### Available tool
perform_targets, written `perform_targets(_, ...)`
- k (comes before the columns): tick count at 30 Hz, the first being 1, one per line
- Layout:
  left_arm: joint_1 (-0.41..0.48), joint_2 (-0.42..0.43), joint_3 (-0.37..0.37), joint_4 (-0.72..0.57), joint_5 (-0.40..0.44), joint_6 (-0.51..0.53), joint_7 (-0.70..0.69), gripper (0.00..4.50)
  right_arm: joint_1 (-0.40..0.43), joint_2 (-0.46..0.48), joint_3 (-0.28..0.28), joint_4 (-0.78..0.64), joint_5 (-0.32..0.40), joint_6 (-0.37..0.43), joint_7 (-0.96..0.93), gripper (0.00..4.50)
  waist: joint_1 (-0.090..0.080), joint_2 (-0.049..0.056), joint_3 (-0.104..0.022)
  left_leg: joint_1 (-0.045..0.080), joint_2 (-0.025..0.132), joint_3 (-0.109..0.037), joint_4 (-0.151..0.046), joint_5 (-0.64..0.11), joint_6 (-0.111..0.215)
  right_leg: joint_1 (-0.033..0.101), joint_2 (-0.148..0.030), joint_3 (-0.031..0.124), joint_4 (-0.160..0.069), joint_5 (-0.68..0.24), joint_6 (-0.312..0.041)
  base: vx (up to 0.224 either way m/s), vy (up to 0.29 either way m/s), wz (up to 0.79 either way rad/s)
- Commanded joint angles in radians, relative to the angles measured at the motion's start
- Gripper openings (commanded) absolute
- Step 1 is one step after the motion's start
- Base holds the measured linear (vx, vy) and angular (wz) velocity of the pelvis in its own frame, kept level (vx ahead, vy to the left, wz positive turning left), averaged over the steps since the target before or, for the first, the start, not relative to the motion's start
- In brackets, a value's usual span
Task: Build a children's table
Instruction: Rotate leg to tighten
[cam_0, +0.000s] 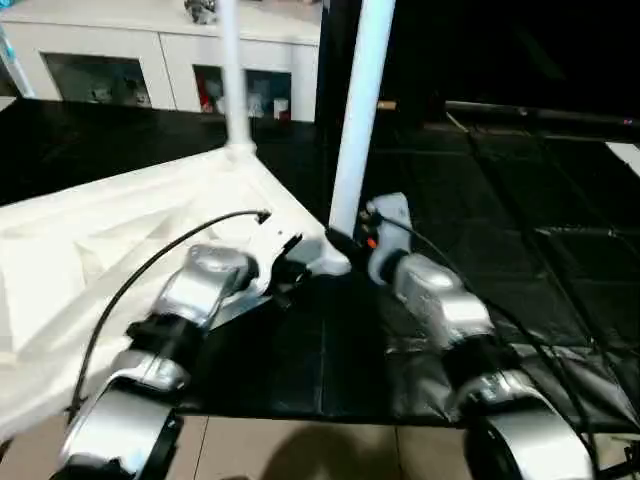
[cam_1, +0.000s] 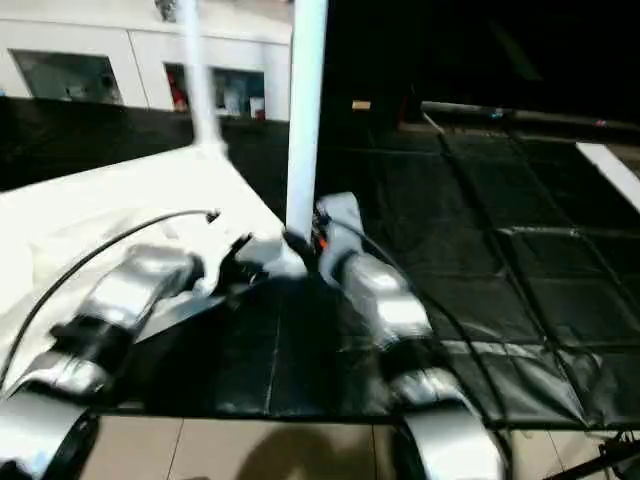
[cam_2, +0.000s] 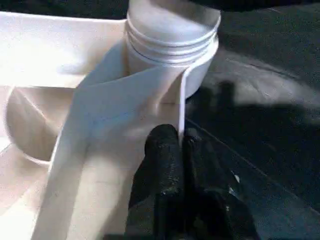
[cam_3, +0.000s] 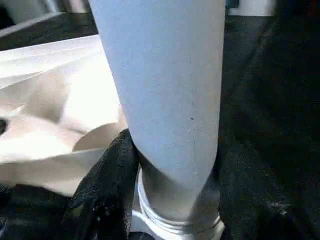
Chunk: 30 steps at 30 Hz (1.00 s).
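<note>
The square white table top (cam_0: 120, 240) is seen lying upside down on a black mat (cam_0: 520, 250), its ribbed underside turned up, with one corner pointing toward the middle of the head views. Two white legs are stood upright in corner sockets: the near leg (cam_0: 358, 120) rises from the corner closest to the grippers, and a far leg (cam_0: 232, 75) rises from the corner behind it. In the left wrist view the threaded base of the near leg is shown seated in its round socket (cam_2: 172, 45), with a thin upright rib of the top running from the socket toward the camera. The left gripper (cam_2: 181, 150) is clenched, its two black fingers (cam_2: 162, 160) pressed together at the near end of that rib; whether the rib is actually pinched between them cannot be told. The right gripper (cam_3: 172, 165) is set around the near leg just above the socket, one black finger (cam_3: 107, 185) lying against each side of the tube, so the leg is grasped low down. A white cabinet (cam_0: 150, 60) with glass doors is seen beyond the mat, and pale floor tiles (cam_0: 300, 450) are seen at the mat's near edge.
</note>
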Motion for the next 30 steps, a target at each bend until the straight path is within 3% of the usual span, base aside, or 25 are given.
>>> perform_targets(1, -0.048, -0.056, -0.011, -0.007, -0.024, -0.065, 0.009, 0.00, 0.015, 0.070, 0.053, 0.044, -0.010, 0.028, 0.038, 2.51, -0.001, 0.015, -0.065, -0.007, 0.078, -0.037, -0.062, -0.036, 0.051, 0.053, -0.140, 0.093, -0.079, -0.065, -0.131, 0.000, 0.000, 0.00)
perform_targets(4, -0.053, -0.043, -0.023, 0.013, -0.007, -0.095, -0.007, 0.00, 0.020, 0.069, 0.036, 0.035, -0.002, 0.018, 0.039, 2.75, -0.003, 0.016, -0.063, -0.006, 0.077, -0.036, -0.063, -0.057, 0.056, 0.054, -0.142, 0.093, -0.084, -0.075, -0.134, 0.000, 0.000, 0.00)
perform_targets(5, -0.053, -0.039, -0.025, 0.019, -0.003, -0.103, -0.011, 0.00, 0.022, 0.068, 0.031, 0.034, 0.002, 0.013, 0.038, 2.75, -0.002, 0.023, -0.061, -0.003, 0.077, -0.036, -0.063, -0.076, 0.049, 0.054, -0.145, 0.095, -0.087, -0.108, -0.131, 0.000, 0.000, 0.00)
perform_targets(7, -0.051, -0.027, -0.032, 0.030, 0.002, -0.125, -0.030, 0.00, 0.033, 0.051, 0.037, 0.020, -0.005, -0.007, 0.051, 3.05, -0.003, 0.022, -0.060, -0.003, 0.077, -0.037, -0.065, -0.093, 0.042, 0.055, -0.143, 0.094, -0.093, -0.154, -0.120, 0.000, 0.000, 0.00)
perform_targets(8, -0.043, -0.006, -0.045, 0.036, 0.007, -0.150, -0.067, 0.00, 0.062, 0.018, 0.055, -0.024, -0.008, -0.015, 0.103, 3.12, -0.002, 0.029, -0.059, -0.002, 0.076, -0.037, -0.064, -0.097, 0.040, 0.054, -0.144, 0.094, -0.096, -0.168, -0.116, 0.000, 0.000, 0.00)
perform_targets(10, -0.039, 0.005, -0.051, 0.039, 0.008, -0.158, -0.084, 0.00, 0.078, 0.003, 0.059, -0.050, 0.000, -0.012, 0.133, 3.25, 0.000, 0.027, -0.060, -0.005, 0.077, -0.037, -0.065, -0.092, 0.047, 0.056, -0.141, 0.095, -0.094, -0.154, -0.107, 0.000, 0.000, 0.00)
perform_targets(11, -0.036, 0.018, -0.059, 0.041, 0.011, -0.171, -0.105, 0.00, 0.098, -0.018, 0.064, -0.085, 0.011, -0.003, 0.173, 3.38, 0.001, 0.031, -0.063, -0.005, 0.080, -0.038, -0.065, -0.077, 0.050, 0.057, -0.143, 0.095, -0.089, -0.118, -0.113, 0.000, 0.000, 0.00)
perform_targets(13, -0.034, 0.042, -0.069, 0.048, 0.011, -0.195, -0.148, 0.00, 0.134, -0.059, 0.073, -0.148, 0.026, 0.019, 0.246, 3.57, 0.002, 0.029, -0.064, -0.005, 0.079, -0.037, -0.063, -0.071, 0.067, 0.059, -0.139, 0.094, -0.086, -0.076, -0.115, 0.000, 0.000, 0.00)
perform_targets(16, -0.034, 0.059, -0.077, 0.059, 0.014, -0.224, -0.186, 0.00, 0.157, -0.098, 0.080, -0.189, 0.029, 0.030, 0.301, 3.91, 0.002, 0.029, -0.066, -0.010, 0.079, -0.038, -0.060, -0.060, 0.070, 0.059, -0.143, 0.093, -0.083, -0.060, -0.131, 0.000, 0.000, 0.00)
perform_targets(17, -0.034, 0.074, -0.084, 0.069, 0.019, -0.251, -0.218, 0.00, 0.168, -0.131, 0.080, -0.212, 0.037, 0.034, 0.344, 3.97, 0.002, 0.040, -0.064, -0.011, 0.075, -0.037, -0.059, -0.070, 0.069, 0.058, -0.139, 0.091, -0.091, -0.063, -0.128, 0.000, 0.000, 0.00)
perform_targets(18, -0.031, 0.090, -0.095, 0.074, 0.021, -0.284, -0.261, 0.00, 0.177, -0.166, 0.080, -0.234, 0.046, 0.038, 0.391, 3.97, 0.004, 0.036, -0.067, -0.010, 0.077, -0.040, -0.059, -0.065, 0.074, 0.061, -0.135, 0.089, -0.086, -0.051, -0.125, 0.000, 0.000, 0.00)
perform_targets(21, -0.017, 0.124, -0.113, 0.068, 0.011, -0.348, -0.357, 0.00, 0.185, -0.234, 0.086, -0.265, 0.060, 0.049, 0.488, 4.25, 0.017, 0.040, -0.066, -0.014, 0.077, -0.035, -0.054, -0.058, 0.086, 0.059, -0.138, 0.089, -0.087, -0.061, -0.125, 0.000, 0.000, 0.00)
perform_targets(23, 0.011, 0.173, -0.141, 0.046, 0.002, -0.410, -0.470, 0.00, 0.185, -0.289, 0.102, -0.285, 0.071, 0.052, 0.593, 4.42, 0.022, 0.054, -0.066, -0.013, 0.082, -0.037, -0.053, -0.062, 0.082, 0.057, -0.137, 0.087, -0.083, -0.042, -0.131, 0.000, 0.000, 0.00)
perform_targets(24, 0.011, 0.173, -0.141, 0.046, 0.002, -0.410, -0.470, 0.00, 0.185, -0.289, 0.102, -0.285, 0.071, 0.052, 0.593, 4.47, 0.024, 0.050, -0.068, -0.013, 0.082, -0.037, -0.052, -0.062, 0.084, 0.058, -0.137, 0.087, -0.082, -0.031, -0.131, 0.000, 0.000, 0.00)
perform_targets(26, 0.029, 0.204, -0.161, 0.038, 0.008, -0.447, -0.517, 0.00, 0.187, -0.312, 0.115, -0.303, 0.086, 0.066, 0.660, 4.47, 0.027, 0.051, -0.067, -0.013, 0.082, -0.035, -0.052, -0.064, 0.088, 0.054, -0.135, 0.086, -0.078, -0.026, -0.138, 0.000, 0.000, 0.00)
perform_targets(28, 0.043, 0.223, -0.169, 0.026, 0.007, -0.454, -0.545, 0.00, 0.190, -0.330, 0.133, -0.316, 0.089, 0.068, 0.713, 4.47, 0.036, 0.036, -0.065, -0.016, 0.080, -0.033, -0.053, -0.062, 0.092, 0.056, -0.139, 0.085, -0.080, -0.083, -0.121, 0.000, 0.000, 0.00)
perform_targets(30, 0.050, 0.234, -0.172, 0.023, 0.005, -0.460, -0.566, 0.00, 0.192, -0.345, 0.150, -0.325, 0.095, 0.077, 0.759, 4.47, 0.036, 0.038, -0.064, -0.015, 0.083, -0.034, -0.054, -0.056, 0.090, 0.053, -0.138, 0.085, -0.082, -0.107, -0.109, 0.000, 0.000, 0.00)
